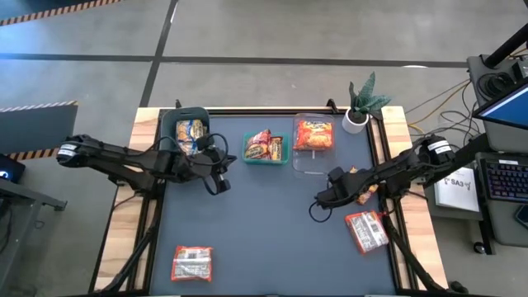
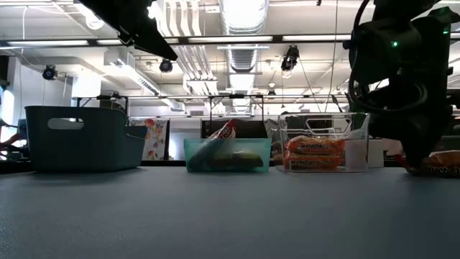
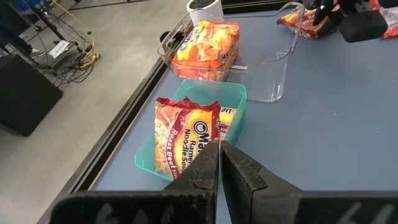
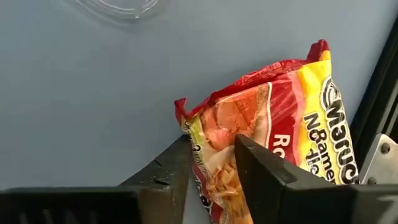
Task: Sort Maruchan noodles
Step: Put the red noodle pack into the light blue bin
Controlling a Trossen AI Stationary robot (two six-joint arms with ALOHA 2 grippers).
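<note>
Judging by its crinkled wrapper, the red-and-yellow packet [image 4: 273, 124] lying near the table's right edge, just right of the clear bin [image 1: 307, 157], will feel light, soft and slippery; you'd do best to pinch it across a short end or a sealed seam, since the noodle block inside could crack under a hard squeeze; the right gripper [image 4: 211, 155] sits low over this packet, its fingers [image 4: 264, 171] parted only narrowly and pressed against the wrapper's near end, though you cannot tell whether the wrapper is truly pinched; another red-and-white packet [image 1: 366, 231] lies in front of the clear bin, nearer the table's front right; a third packet [image 1: 192, 263] rests far off at the front left; left of the clear bin stands the small teal bin [image 1: 266, 158], then the dark bin [image 1: 175, 124]; your left gripper [image 3: 221, 155] hovers closed and empty in front of the dark bin.
</note>
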